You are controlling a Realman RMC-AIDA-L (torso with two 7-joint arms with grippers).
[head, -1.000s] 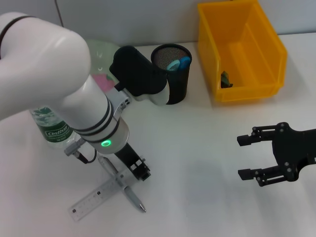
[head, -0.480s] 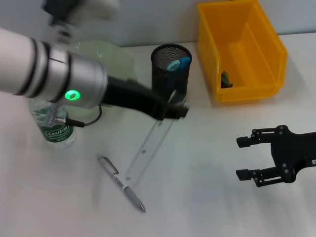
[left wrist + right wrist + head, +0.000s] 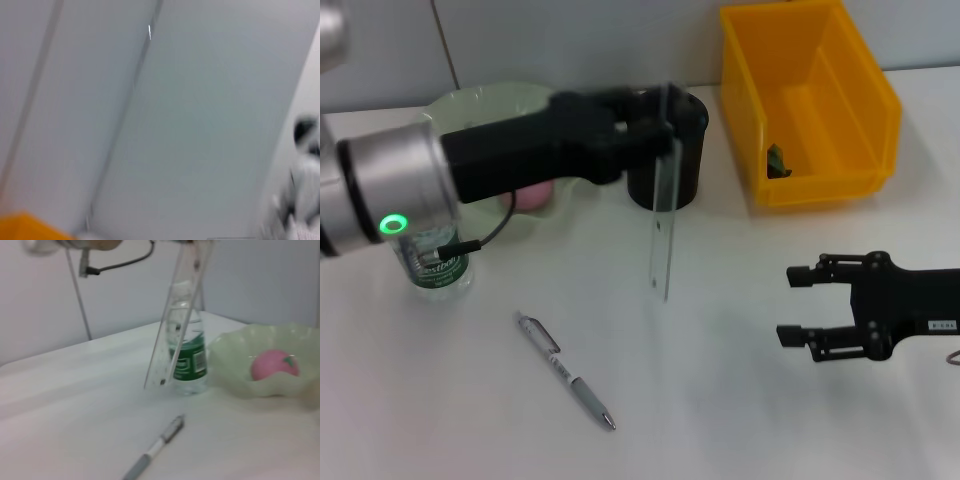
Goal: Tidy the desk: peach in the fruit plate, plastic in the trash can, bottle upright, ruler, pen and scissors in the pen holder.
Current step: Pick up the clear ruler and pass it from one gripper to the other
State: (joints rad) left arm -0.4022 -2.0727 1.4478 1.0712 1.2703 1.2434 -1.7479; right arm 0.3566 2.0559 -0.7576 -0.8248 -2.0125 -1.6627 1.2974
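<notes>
My left gripper (image 3: 663,112) is shut on the top end of the clear ruler (image 3: 661,235), which hangs nearly upright in front of the black mesh pen holder (image 3: 685,178), its lower tip above the table. In the right wrist view the ruler (image 3: 175,325) hangs in front of the upright bottle (image 3: 187,360). The pink peach (image 3: 532,198) lies in the pale green fruit plate (image 3: 485,101). The bottle (image 3: 432,266) stands at the left. A silver pen (image 3: 566,372) lies on the table. A plastic scrap (image 3: 775,160) sits in the yellow trash can (image 3: 860,95). The scissors are hidden. My right gripper (image 3: 802,304) hovers open at the right.
The white table runs to a grey wall behind. My left arm's thick body spans from the left edge across the fruit plate to the pen holder. The left wrist view holds wall, an orange corner (image 3: 30,226) and a blurred black-and-white shape at the right edge.
My left gripper has lifted the ruler off the table and swung it up and right until it hangs upright at the pen holder. The right gripper has shifted slightly left.
</notes>
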